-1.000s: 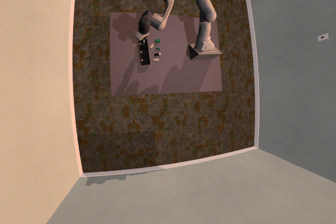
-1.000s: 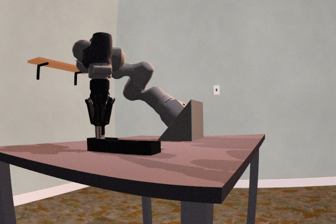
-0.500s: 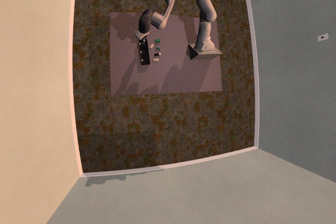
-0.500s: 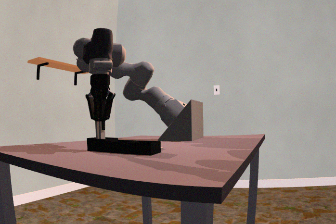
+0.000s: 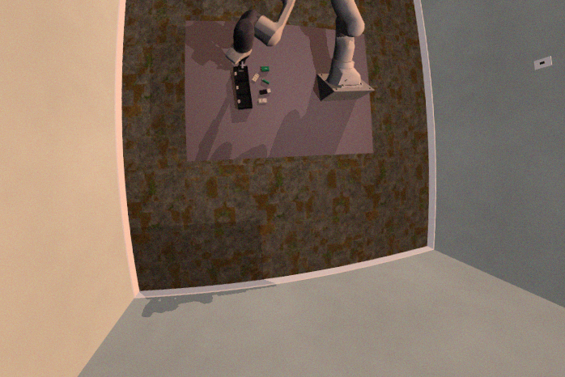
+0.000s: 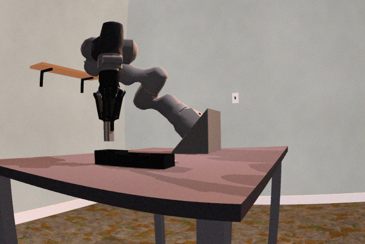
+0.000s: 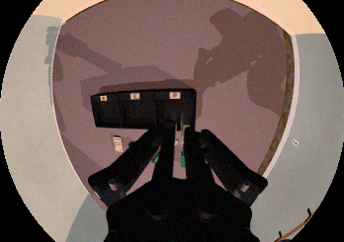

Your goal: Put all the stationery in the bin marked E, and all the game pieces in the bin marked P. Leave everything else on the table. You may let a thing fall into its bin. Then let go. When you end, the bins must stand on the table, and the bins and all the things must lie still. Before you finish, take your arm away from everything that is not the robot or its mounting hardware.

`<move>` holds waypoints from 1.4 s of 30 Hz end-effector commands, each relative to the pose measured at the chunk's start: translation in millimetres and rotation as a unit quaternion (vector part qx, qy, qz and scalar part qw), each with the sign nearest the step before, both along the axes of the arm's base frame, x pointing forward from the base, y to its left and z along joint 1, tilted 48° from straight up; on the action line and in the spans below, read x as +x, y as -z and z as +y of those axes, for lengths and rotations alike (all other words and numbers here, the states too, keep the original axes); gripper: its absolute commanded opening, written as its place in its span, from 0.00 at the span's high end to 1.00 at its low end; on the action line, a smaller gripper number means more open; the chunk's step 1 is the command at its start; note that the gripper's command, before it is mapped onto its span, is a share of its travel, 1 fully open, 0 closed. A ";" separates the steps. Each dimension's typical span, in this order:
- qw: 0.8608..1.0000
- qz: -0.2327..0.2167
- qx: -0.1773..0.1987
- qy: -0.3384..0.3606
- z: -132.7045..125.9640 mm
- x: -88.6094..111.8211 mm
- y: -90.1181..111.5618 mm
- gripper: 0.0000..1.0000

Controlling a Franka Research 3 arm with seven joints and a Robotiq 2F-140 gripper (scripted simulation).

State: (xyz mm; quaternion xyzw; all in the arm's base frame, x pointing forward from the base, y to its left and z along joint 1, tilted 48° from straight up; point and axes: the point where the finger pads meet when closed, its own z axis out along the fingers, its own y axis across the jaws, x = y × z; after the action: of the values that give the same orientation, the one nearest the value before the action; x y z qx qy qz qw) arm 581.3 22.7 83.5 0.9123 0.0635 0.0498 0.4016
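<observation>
My gripper (image 5: 242, 65) (image 6: 109, 140) (image 7: 178, 117) is slightly open, with nothing seen between the fingertips, above the P end of the black bin row (image 6: 132, 159). Label P (image 7: 174, 95) is at that end, label E (image 7: 134, 96) is in the middle. The bins' contents are too dark to tell. Beside the row lie a green block (image 5: 265, 69) (image 7: 183, 160), a cream piece (image 5: 255, 77), a thin green piece (image 5: 265, 82) (image 7: 155, 157), a black-and-white piece (image 5: 265, 91) and a pale marked block (image 5: 262, 101) (image 7: 118, 143). The fingers partly hide some pieces in the wrist view.
A third bin label (image 7: 103, 98) marks the far end of the row. The arm's wedge base (image 5: 344, 93) (image 6: 208, 134) stands on the table (image 5: 296, 135) (image 6: 206, 188), beyond the loose pieces. A wooden shelf (image 6: 66, 70) is on the wall behind the arm.
</observation>
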 end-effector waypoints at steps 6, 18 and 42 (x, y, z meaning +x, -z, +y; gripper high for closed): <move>1.000 0.005 -0.003 0.002 4.6 -3.1 5.7 0.95; 1.000 0.005 -0.003 0.002 44.2 -9.7 50.3 0.95; 1.000 0.005 -0.003 0.002 24.0 -5.9 87.3 0.95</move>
State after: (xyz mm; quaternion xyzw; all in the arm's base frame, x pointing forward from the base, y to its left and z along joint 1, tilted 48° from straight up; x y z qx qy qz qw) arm 574.0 51.1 2.6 0.9102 0.0684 0.0398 0.4066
